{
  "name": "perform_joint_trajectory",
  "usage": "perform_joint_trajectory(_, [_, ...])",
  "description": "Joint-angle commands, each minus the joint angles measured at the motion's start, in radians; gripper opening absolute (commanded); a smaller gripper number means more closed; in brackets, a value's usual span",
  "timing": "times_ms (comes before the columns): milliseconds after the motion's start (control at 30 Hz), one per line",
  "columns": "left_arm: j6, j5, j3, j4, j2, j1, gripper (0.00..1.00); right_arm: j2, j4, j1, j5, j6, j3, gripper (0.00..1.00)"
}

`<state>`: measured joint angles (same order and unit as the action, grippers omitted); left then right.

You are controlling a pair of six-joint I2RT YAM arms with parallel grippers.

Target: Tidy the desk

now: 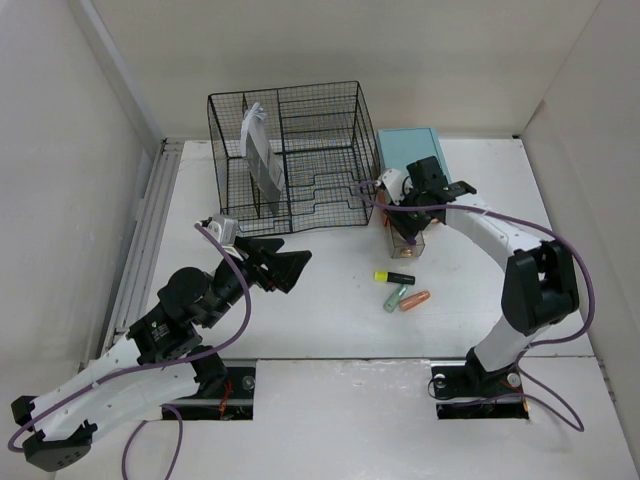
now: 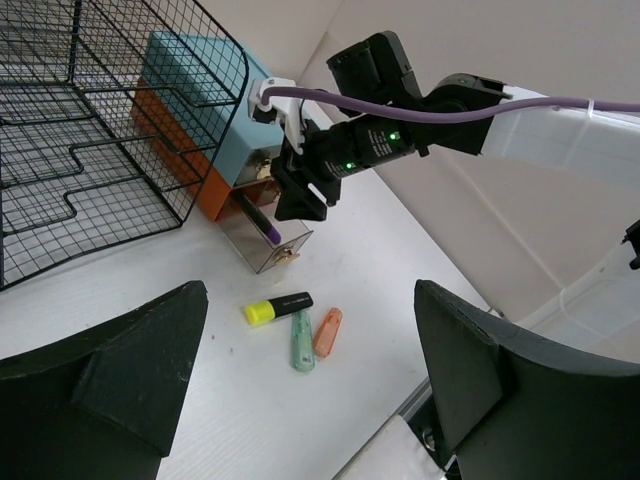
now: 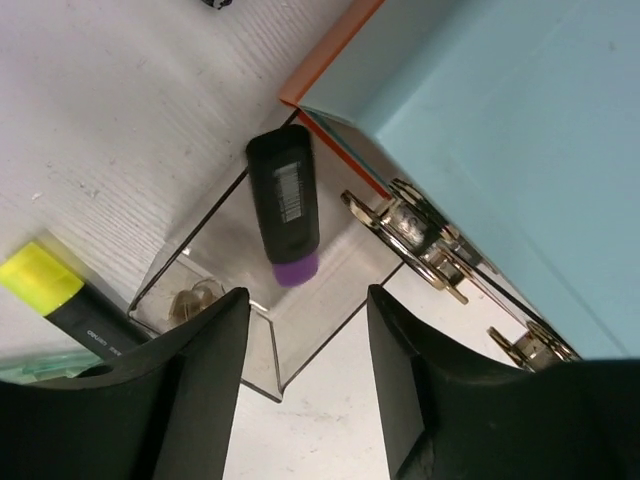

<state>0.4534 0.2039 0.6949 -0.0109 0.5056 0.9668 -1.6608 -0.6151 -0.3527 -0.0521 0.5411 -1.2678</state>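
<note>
On the white desk [image 1: 300,320] a teal drawer box [image 1: 410,150] has its clear drawer [image 1: 408,242] pulled out. A black highlighter with a purple cap [image 3: 285,205] lies inside that drawer [image 3: 230,290]. My right gripper [image 3: 305,330] hovers just over the drawer, open, with nothing between its fingers. Three more highlighters lie loose in front of it: a yellow-capped black one [image 1: 394,277], a green one [image 1: 396,297] and an orange one [image 1: 414,300]. My left gripper [image 1: 285,265] stands wide open and empty to their left, above the desk.
A black wire-mesh organizer [image 1: 290,160] with a grey-and-white item upright in it stands at the back left of the teal box. A grey metal rail [image 1: 150,230] runs along the desk's left edge. Pale walls enclose the desk.
</note>
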Motion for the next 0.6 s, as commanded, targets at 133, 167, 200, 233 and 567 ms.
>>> perform_joint_trajectory(133, [0.004,-0.004,-0.001,-0.043,-0.013,0.003,0.82,0.139,-0.037,0.012,-0.141,0.057,-0.016,0.56])
perform_joint_trajectory(167, [0.004,-0.004,-0.001,-0.043,-0.013,0.003,0.82,0.175,-0.060,0.012,-0.232,0.086,-0.016,0.56])
perform_joint_trajectory(200, [0.004,-0.004,-0.001,-0.034,-0.013,0.003,0.82,0.191,-0.118,0.012,-0.279,0.127,-0.005,0.54])
perform_joint_trajectory(233, [0.004,0.005,-0.001,-0.034,-0.013,0.003,0.82,0.206,-0.142,0.012,-0.313,0.205,0.005,0.53])
perform_joint_trajectory(567, [0.004,0.005,-0.001,-0.034,-0.022,0.003,0.82,0.236,-0.086,-0.201,-0.275,0.277,0.266,0.45])
